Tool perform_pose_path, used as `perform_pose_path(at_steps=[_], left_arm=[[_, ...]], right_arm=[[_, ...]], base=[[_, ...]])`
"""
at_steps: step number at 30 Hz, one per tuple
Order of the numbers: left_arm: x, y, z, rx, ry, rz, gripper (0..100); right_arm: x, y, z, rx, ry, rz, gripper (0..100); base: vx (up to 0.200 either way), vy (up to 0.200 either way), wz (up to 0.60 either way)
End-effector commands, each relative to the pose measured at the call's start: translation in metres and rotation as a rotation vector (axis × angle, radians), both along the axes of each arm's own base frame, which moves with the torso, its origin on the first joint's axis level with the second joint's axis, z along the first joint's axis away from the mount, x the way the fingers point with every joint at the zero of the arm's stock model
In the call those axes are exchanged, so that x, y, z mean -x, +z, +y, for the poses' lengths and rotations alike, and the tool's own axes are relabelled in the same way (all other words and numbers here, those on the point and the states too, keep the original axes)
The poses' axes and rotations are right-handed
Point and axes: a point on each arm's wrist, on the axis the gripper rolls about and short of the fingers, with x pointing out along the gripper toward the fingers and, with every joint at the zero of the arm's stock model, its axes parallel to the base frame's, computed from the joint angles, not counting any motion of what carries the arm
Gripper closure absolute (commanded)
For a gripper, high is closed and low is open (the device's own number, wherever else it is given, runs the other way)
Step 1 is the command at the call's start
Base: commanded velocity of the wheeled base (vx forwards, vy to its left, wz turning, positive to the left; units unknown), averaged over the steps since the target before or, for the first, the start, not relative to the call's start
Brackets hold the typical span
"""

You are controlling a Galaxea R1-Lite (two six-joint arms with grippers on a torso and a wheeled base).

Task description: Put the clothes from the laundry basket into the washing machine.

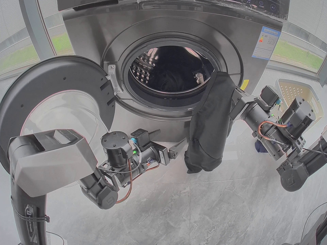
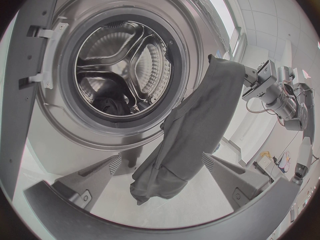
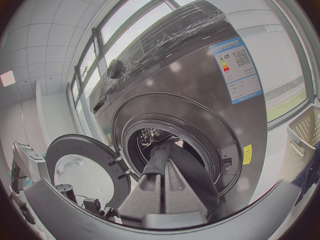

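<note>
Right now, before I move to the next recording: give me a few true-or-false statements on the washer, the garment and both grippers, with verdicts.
1. The washing machine has its door open. True.
2. The right gripper is shut on the dark garment. True.
3. The left gripper grips the garment's lower end. False: it is open beside the hanging garment, gripping nothing.
4. The drum is empty. False: a dark item lies in it.
5. The laundry basket stands to the robot's right of the machine. True.
</note>
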Motion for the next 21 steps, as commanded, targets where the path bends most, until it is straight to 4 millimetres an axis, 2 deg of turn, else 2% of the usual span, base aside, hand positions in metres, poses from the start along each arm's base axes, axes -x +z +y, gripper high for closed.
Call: perform_pose_path(at_steps=[1,17,21], left_arm=[[-0.009,-0.013,-0.013,0.0,-0.015,0.003,0],[-0.05,-0.04,-0.048,0.028,-0.014,-0.035,0],[-0.057,-0.039,-0.054,0.034,-0.008,-0.067,0]], right_arm=[[0.001,-0.002,0.003,0.003,0.009,0.007,100],[0.001,-0.004,0.004,0.007,0.01,0.014,100],[0.001,-0.004,0.004,0.007,0.01,0.014,100]], base=[[0.0,0.0,0.0],[0.0,0.0,0.0],[0.0,0.0,0.0]])
